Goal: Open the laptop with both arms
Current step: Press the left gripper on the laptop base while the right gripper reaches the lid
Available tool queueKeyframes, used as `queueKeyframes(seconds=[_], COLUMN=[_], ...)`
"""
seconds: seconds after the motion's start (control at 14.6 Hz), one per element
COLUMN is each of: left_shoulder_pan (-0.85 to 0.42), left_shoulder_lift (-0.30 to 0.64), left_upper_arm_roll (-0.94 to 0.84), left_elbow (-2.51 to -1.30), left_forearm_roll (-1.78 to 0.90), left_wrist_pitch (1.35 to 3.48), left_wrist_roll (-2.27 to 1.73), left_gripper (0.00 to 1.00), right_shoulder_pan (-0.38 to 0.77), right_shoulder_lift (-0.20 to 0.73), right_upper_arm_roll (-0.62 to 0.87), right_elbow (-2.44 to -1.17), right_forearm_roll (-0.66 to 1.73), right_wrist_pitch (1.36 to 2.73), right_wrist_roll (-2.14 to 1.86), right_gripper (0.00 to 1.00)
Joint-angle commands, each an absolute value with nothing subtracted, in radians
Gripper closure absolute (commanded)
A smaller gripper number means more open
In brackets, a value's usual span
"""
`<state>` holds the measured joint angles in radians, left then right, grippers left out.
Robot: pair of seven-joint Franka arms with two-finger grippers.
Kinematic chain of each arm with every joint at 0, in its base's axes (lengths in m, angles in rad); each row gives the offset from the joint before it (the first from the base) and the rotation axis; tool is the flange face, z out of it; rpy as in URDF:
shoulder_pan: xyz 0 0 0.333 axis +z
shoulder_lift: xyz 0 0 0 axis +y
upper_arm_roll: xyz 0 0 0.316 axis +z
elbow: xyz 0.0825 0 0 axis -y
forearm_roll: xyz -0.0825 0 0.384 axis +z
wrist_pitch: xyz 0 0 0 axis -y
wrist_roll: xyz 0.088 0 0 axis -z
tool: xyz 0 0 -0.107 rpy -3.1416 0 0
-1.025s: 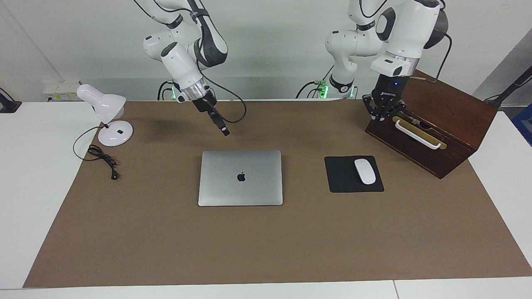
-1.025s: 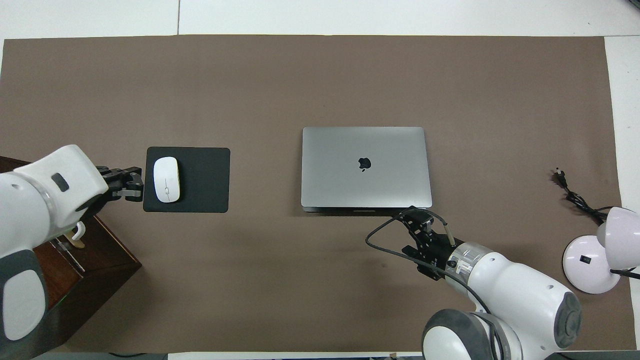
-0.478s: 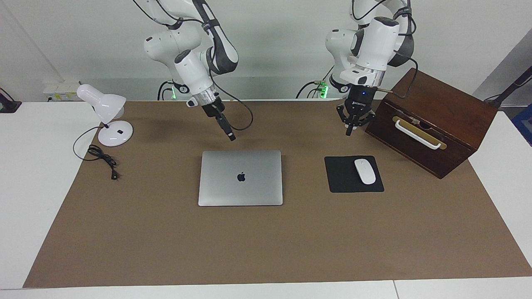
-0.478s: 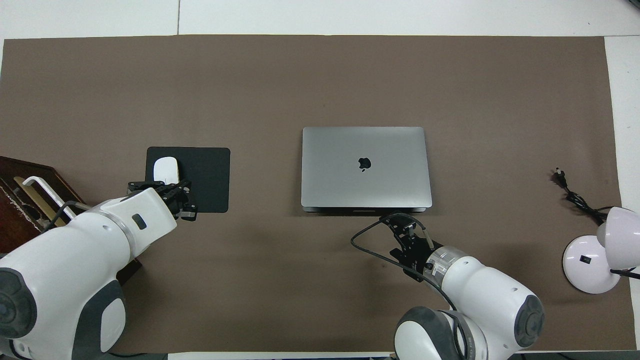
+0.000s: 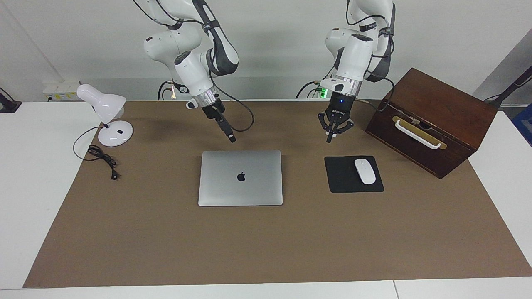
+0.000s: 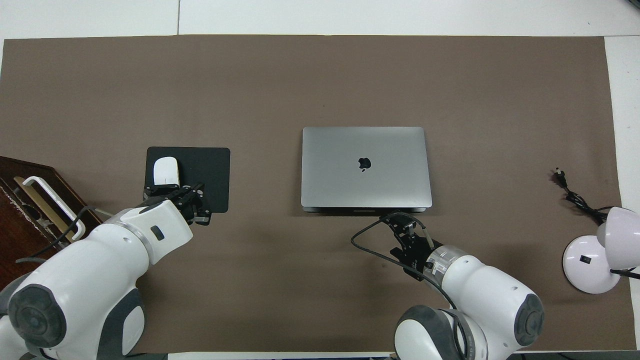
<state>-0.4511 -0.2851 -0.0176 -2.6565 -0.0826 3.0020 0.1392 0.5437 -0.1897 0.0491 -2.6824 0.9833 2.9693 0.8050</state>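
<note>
The front opening edge of the laptop is turned toward the robots, and it is partly covered in the overhead view by the right gripper and its cable. The wooden box is cut off by the frame edge in the overhead view, and part of the mouse is hidden there under the left gripper.

The laptop is laid flat and closed in the middle of the brown mat on the surface, with its long axis running from one arm's end of the surface to the other. The lid is plain silver-grey, with a dark apple logo in its centre (upright when seen from across the surface).

The right gripper is held above the mat just beside the laptop's nearer edge, not touching it; the state of its jaws cannot be told. The left gripper is hung over the mat near the black mouse pad, its jaws pressed together on nothing. A white desk lamp is placed toward the right arm's end.
</note>
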Motion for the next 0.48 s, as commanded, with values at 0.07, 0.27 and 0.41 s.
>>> queueKeyframes(seconds=[0.07, 0.27, 0.41], left_shoulder_pan=[-0.544, -0.590, -0.606], left_shoulder_lift=[-0.157, -0.097, -0.087], left_upper_arm_roll=[-0.003, -0.003, -0.003], left_elbow=[-2.718, -2.726, -2.726], left_forearm_roll=[-0.097, -0.097, -0.097], left_wrist_pitch=[3.253, 3.349, 3.355], left_wrist_roll=[0.149, 0.147, 0.146], left_gripper=[1.00, 1.00, 1.00], right_shoulder_pan=[0.505, 0.477, 0.463], right_shoulder_lift=[-0.143, -0.124, -0.115], right_upper_arm_roll=[0.054, 0.054, 0.054], right_elbow=[-2.623, -2.608, -2.602], right_forearm_roll=[1.019, 1.019, 1.019], right_wrist_pitch=[2.982, 2.977, 2.977], right_wrist_roll=[0.730, 0.692, 0.670], right_gripper=[0.00, 0.00, 0.00])
